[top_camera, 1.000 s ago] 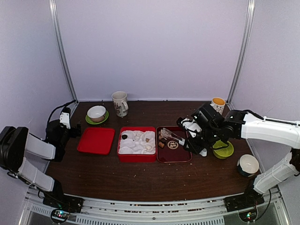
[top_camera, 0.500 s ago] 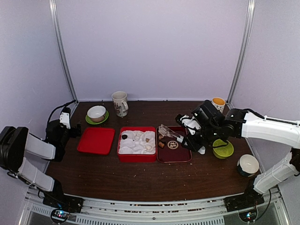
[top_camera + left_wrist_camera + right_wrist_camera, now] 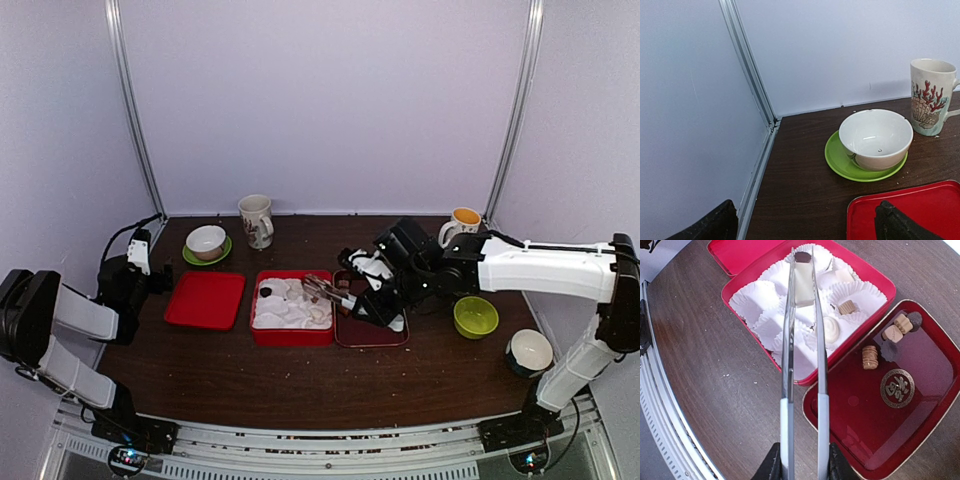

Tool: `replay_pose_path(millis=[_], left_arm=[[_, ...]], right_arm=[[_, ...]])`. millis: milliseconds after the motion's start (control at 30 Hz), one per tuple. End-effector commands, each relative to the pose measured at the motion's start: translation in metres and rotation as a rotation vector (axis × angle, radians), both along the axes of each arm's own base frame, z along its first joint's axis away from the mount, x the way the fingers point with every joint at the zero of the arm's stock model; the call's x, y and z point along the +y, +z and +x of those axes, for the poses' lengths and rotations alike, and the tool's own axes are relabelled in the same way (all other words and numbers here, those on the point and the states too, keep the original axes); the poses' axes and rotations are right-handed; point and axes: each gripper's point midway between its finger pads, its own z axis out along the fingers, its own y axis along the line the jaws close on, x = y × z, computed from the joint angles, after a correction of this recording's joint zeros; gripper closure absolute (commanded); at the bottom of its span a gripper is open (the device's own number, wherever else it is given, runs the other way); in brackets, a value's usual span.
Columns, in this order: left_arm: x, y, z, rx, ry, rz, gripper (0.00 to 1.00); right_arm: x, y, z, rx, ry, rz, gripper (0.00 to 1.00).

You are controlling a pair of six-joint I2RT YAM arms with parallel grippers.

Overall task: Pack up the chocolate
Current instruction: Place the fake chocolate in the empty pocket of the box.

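tongs (image 3: 788,365), pinched in the right gripper (image 3: 804,466), clamp a cream-white chocolate (image 3: 804,284) above the red box (image 3: 875,280) and its white paper cups (image 3: 757,295); the left gripper (image 3: 805,227) gapes wide.

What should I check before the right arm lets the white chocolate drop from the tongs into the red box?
1. Grip: right pincer shut on the tongs: ok.
2. Load: white chocolate pinched between the tong arms near their tips: ok.
3. Position: chocolate over the red box, not the table: ok.
4. Target: which paper cup lies directly beneath it: cannot tell.
5. Space: an empty paper cup is available, with several others unfilled: ok.
6. Clearance: left pincer open, off by the red lid, away from the box: ok.
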Motion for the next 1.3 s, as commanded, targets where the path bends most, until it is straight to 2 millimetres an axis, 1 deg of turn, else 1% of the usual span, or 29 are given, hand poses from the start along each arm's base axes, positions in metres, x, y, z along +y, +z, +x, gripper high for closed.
replay_pose_path(millis=[0,133,367,500,767,1033,1100,1167,1267], left_arm=[[0.005,0.017,0.004,-0.063,0.015,-0.001,0.02],[0.004,0.017,0.004,-0.062,0.014,-0.002,0.02],[0.004,0.017,0.004,-0.063,0.014,-0.001,0.02],[0.005,0.017,0.004,-0.062,0.015,-0.001,0.02],[0.004,0.016,0.004,-0.061,0.014,-0.001,0.02],[0.005,0.017,0.004,-0.062,0.015,-0.001,0.02],[0.004,0.017,0.004,-0.062,0.013,-0.001,0.02],[0.005,0.017,0.004,-0.062,0.015,-0.001,0.02],[0.005,0.017,0.004,-0.062,0.015,-0.001,0.02]], right_arm=[[0.030,0.010,0.012,-0.023,0.015,0.065,0.79],[0.036,-0.008,0.016,0.000,0.014,0.024,0.80],[0.049,-0.021,0.021,0.016,0.009,0.027,0.80],[0.050,-0.031,0.021,0.028,0.009,0.015,0.80],[0.057,-0.033,0.024,0.030,0.009,0.018,0.79],[0.057,-0.045,0.025,0.043,0.018,-0.021,0.72],[0.058,-0.045,0.026,0.040,0.015,-0.020,0.70],[0.058,-0.045,0.026,0.036,0.014,-0.020,0.64],[0.058,-0.043,0.028,0.027,0.011,-0.016,0.61]])
